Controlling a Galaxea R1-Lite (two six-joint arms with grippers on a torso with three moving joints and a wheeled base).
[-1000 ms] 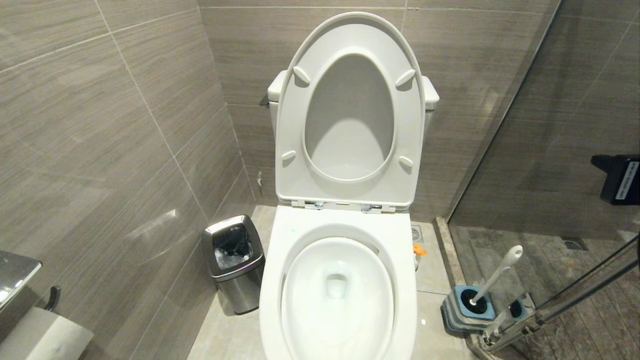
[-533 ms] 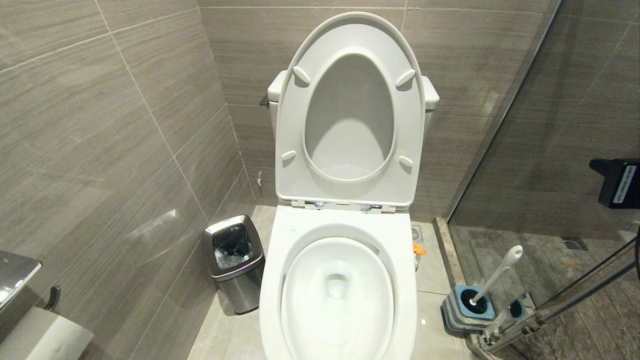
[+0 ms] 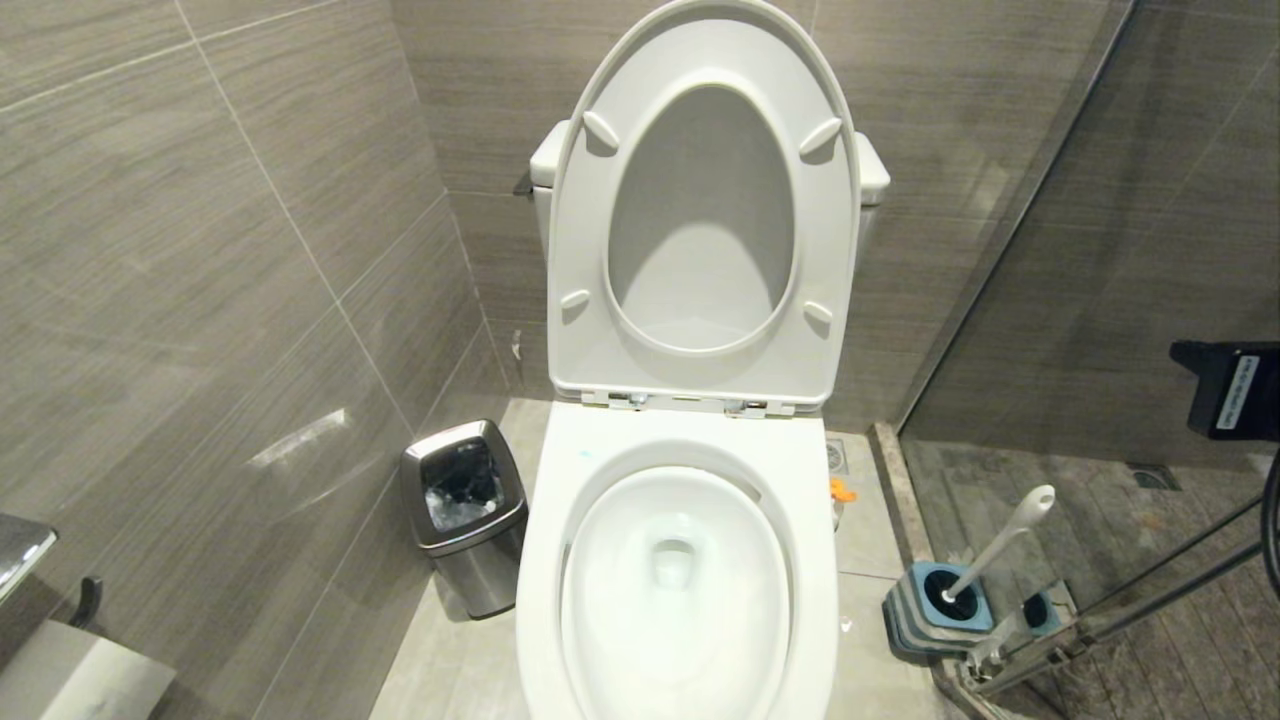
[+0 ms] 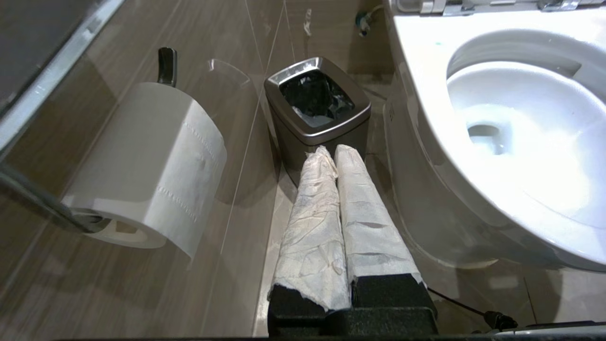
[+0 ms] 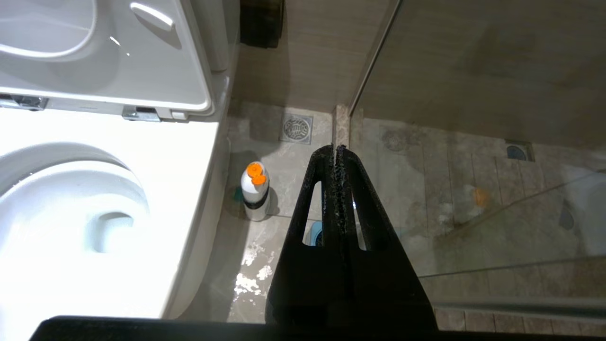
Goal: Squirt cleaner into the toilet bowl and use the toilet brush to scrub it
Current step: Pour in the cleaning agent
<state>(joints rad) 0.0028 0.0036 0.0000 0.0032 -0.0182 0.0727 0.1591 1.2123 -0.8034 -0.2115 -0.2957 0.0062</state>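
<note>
The white toilet bowl [image 3: 675, 600] lies open before me, with only a tiny turquoise speck [image 3: 583, 453] on its rim. The toilet brush [image 3: 1000, 540] leans in its blue-grey holder [image 3: 935, 610] on the floor to the bowl's right, beside the glass. A white bottle with an orange cap [image 5: 255, 189] stands against the toilet's right side. My right gripper [image 5: 336, 148] hangs shut and empty above the floor between that bottle and the glass. My left gripper [image 4: 330, 150], its fingers wrapped in white paper, is shut and empty, pointing at the bin left of the bowl [image 4: 521, 142].
A small steel bin [image 3: 465, 510] stands left of the toilet by the tiled wall. A toilet roll [image 4: 147, 161] hangs low on the left. The seat and lid [image 3: 700, 210] are raised. A glass shower wall [image 3: 1050, 200] closes the right side, with a floor drain [image 5: 297, 128] near it.
The whole head view has shifted: the toilet and lid now sit higher and slightly larger in the picture, so the camera moved. Brush, bin and bowl have kept their places.
</note>
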